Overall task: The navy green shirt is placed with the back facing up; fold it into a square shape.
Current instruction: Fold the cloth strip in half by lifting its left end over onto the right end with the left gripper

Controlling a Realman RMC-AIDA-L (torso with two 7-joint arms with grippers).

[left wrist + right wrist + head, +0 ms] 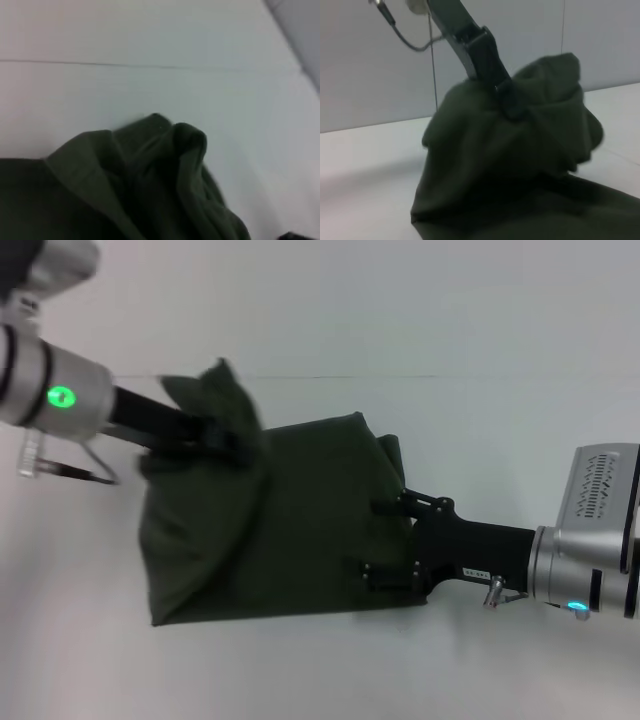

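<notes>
The navy green shirt [300, 530] lies partly folded on the white table, with its left part bunched and lifted. My left gripper [222, 438] is shut on that raised bunch, and cloth drapes down around it. From the right wrist view, the same left gripper [507, 102] pinches the top of the hanging shirt [520, 165]. Crumpled shirt folds [150, 190] and much of the white table show in the left wrist view. My right gripper [375, 542] rests open at the shirt's right edge, fingers spread wide over the cloth.
The white table [500, 340] stretches around the shirt on all sides. A thin seam line [450, 377] crosses it behind the shirt. A cable loop [95, 465] hangs from the left arm, close to the shirt's left side.
</notes>
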